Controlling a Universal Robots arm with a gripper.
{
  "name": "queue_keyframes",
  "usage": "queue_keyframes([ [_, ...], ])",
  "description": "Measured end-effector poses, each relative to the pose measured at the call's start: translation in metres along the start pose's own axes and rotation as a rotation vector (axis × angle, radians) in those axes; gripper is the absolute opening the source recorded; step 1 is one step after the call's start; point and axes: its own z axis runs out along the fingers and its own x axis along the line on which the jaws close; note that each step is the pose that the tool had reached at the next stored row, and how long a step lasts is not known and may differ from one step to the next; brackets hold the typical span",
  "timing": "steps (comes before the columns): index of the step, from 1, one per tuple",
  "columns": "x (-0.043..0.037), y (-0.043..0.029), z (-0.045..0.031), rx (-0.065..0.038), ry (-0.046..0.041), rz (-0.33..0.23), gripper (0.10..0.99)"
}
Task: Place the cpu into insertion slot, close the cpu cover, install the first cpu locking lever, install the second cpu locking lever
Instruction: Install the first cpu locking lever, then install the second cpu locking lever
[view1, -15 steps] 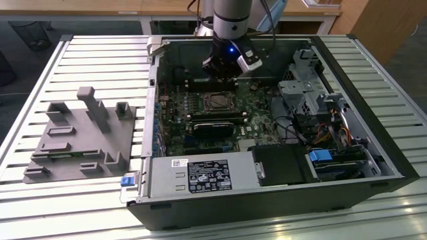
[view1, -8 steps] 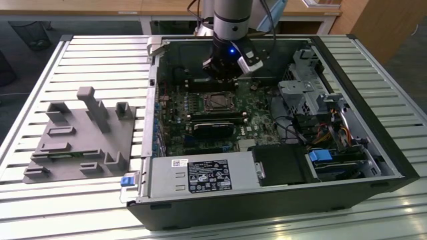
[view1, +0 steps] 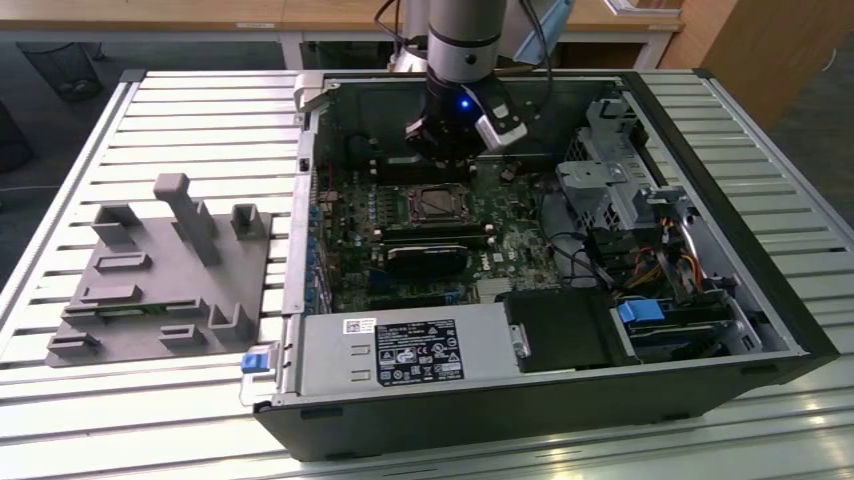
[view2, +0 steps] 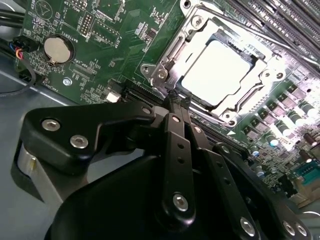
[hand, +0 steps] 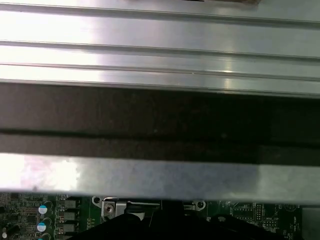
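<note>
The cpu (view2: 220, 70) lies flat in the insertion slot (view1: 434, 203), its pale metal top glaring in the second wrist view. The silvery cpu cover (view2: 167, 55) is down around it like a frame. My gripper (view2: 173, 100) hangs low over the green motherboard (view2: 125, 30), its black fingers (view2: 177, 145) drawn together, tips at the cover's near edge. I cannot make out anything pinched between them. In the exterior view the gripper (view1: 447, 150) sits just behind the socket inside the open computer case (view1: 747, 300).
A black heatsink block (view1: 427, 258) lies in front of the socket, with memory slots (view2: 280, 20) beside it. Drive cages and cables (view1: 627, 190) fill the exterior view's right side of the case. A grey fixture (view1: 160, 270) rests on the slatted table (view1: 187, 120).
</note>
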Motion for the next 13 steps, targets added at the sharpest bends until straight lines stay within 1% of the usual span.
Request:
queue_keyframes([
  [8,-0.0001,-0.0023,-0.0001,0.0,0.0001,0.0,0.106],
  [13,-0.0001,-0.006,-0.0003,0.0,0.0001,0.0,0.106],
])
